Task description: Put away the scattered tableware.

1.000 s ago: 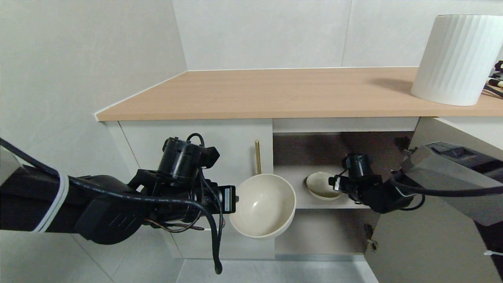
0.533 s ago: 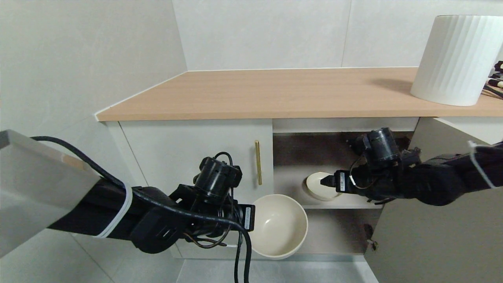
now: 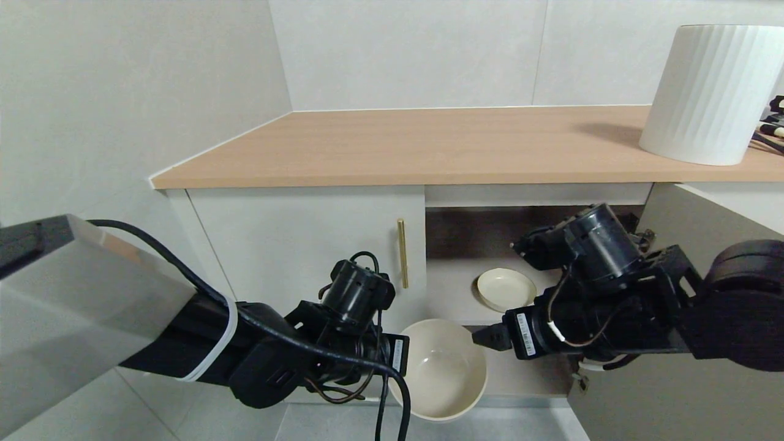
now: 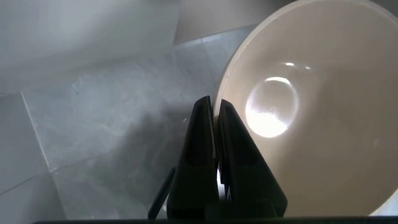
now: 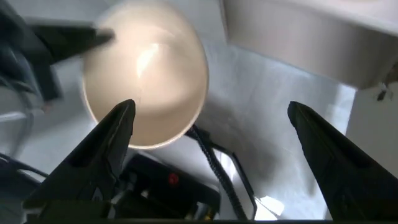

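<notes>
Left gripper (image 3: 401, 356) clamps the near rim of the bowl (image 3: 444, 370). In the left wrist view, left gripper (image 4: 216, 107) is pinched tight on that rim, with the bowl (image 4: 311, 106) above tiled floor (image 4: 93, 137). The bowl is at lower centre of the head view, mouth up and tipped a bit toward the camera, in front of the cabinet's (image 3: 306, 245) open lower part.

Versus 1 s ago: the bowl has dropped and gone right. It was just below the handle (image 3: 402, 253) and is now down near the bottom edge. The left arm came forward with it.

Right gripper (image 3: 484, 337) has pulled out of the cabinet. Earlier it was at the plate (image 3: 506, 289); now it sits lower, just right of the bowl's rim, apart from the plate. In the right wrist view, right gripper (image 5: 211, 124) has its fingers (image 5: 118, 134) spread wide with nothing between them, and the bowl (image 5: 146, 71) shows beyond.

The plate lies flat on the shelf (image 3: 453, 288), right of centre; 1 s ago it looked tilted at the gripper tip.

Counter (image 3: 429, 147) and white bin (image 3: 710, 92) at upper right are unchanged.
</notes>
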